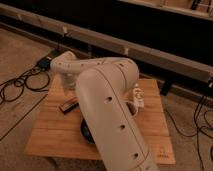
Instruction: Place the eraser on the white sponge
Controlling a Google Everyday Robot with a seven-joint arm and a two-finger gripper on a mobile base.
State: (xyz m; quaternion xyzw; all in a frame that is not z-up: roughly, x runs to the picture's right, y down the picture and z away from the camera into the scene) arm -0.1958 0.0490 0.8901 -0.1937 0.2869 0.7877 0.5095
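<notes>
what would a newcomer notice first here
The big white arm fills the middle, curling over the wooden table. Its gripper hangs over the table's far left part, near the eraser. A black bowl peeks out from behind the arm.

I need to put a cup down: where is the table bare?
Bare wood lies at the front left of the table, between the eraser, the black bowl and the front edge, and at the front right beside the arm. The middle is crowded; the tool is hidden behind the arm there.
</notes>
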